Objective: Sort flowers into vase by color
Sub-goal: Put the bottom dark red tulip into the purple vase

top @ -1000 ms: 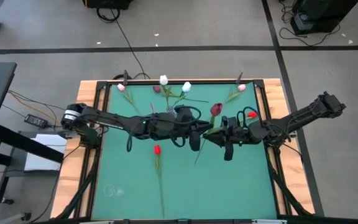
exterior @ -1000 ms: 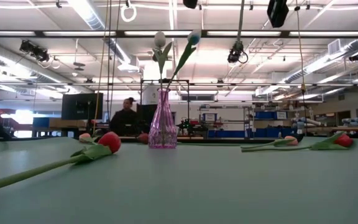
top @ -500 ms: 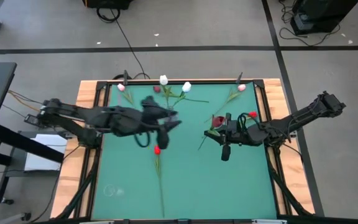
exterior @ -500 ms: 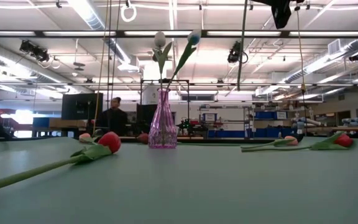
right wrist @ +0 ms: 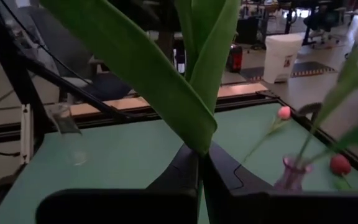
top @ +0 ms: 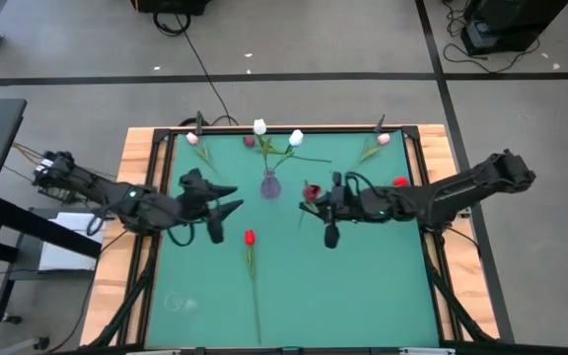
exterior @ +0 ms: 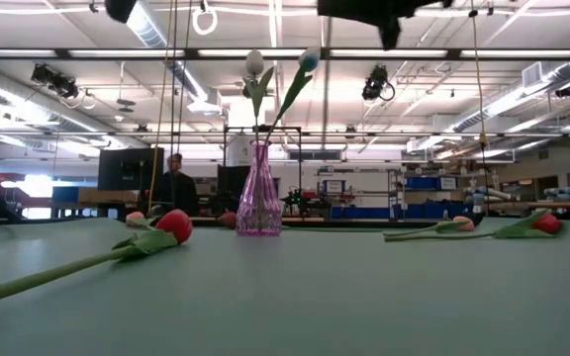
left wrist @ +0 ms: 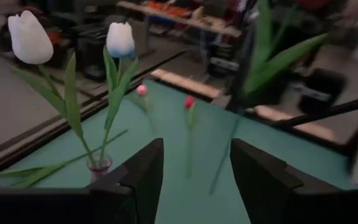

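Observation:
A pink glass vase [top: 269,183] [exterior: 259,203] stands at the table's far middle and holds two white tulips [top: 259,127] [left wrist: 30,38]. My right gripper [top: 316,200] [right wrist: 199,163] hovers just right of the vase, shut on a dark red tulip [top: 312,192]. My left gripper [top: 227,200] [left wrist: 194,180] is open in the air left of the vase and holds nothing. A bright red tulip [top: 248,237] [exterior: 174,224] lies flat on the mat near the middle. Pink tulips [top: 192,138] [top: 384,138], a dark red one [top: 248,141] and a red one [top: 400,182] lie near the far edge. My right gripper pinches the dark red tulip's stem [right wrist: 199,154] between its two fingers, right where the leaves [right wrist: 185,93] branch off. The fingers come level from the table's right, across the stem. The tulip is lifted clear, roughly upright, its lower stem [exterior: 327,69] hanging below the gripper.
A clear glass vase [top: 174,302] [right wrist: 66,123] sits near the table's near left corner. The red tulip's long stem [top: 255,296] runs toward the near edge. Wooden rails [top: 138,197] frame the green mat. A person [exterior: 174,183] stands in the room beyond.
My left gripper has drawn back from the middle, where it was close to my right gripper, toward the table's left edge. My right gripper, still shut on the dark red tulip, has carried it leftward toward the vase.

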Robot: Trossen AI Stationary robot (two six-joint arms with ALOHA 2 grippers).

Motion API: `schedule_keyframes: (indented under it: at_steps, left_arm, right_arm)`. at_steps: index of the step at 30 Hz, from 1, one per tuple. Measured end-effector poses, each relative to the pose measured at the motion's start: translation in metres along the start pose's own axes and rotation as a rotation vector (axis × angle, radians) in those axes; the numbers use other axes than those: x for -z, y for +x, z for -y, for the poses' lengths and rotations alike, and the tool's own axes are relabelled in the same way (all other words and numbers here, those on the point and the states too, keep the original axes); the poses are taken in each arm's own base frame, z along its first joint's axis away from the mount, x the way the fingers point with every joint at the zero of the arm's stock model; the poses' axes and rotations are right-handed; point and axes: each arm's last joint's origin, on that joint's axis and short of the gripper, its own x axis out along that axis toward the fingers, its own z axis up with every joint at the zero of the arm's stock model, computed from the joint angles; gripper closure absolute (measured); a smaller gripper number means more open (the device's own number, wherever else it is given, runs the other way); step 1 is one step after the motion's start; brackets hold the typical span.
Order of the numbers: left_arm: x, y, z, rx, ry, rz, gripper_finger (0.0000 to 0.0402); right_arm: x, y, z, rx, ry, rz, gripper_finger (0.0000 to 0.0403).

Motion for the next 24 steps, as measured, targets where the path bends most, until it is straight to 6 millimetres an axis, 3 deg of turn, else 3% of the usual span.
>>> schedule_keyframes:
  at_steps: [7,16,20,24]
  left_arm:
    - [0.016,-0.028,-0.032,0.144,0.015,0.052,0.0226]
    - [0.009,-0.041,-0.046,0.139,0.225,0.132,0.0254]
    - [0.006,-0.042,-0.051,0.114,0.230,0.149,0.0255]
    - [0.003,-0.044,-0.055,0.093,0.216,0.166,0.0255]
  right_arm:
    - [-0.019,0.038,0.008,0.014,-0.045,0.011,0.0392]
    - [-0.061,0.082,0.039,0.149,-0.107,0.094,0.0392]
    - [-0.076,0.092,0.059,0.205,-0.084,0.125,0.0393]
    - [-0.079,0.091,0.074,0.242,-0.063,0.117,0.0393]
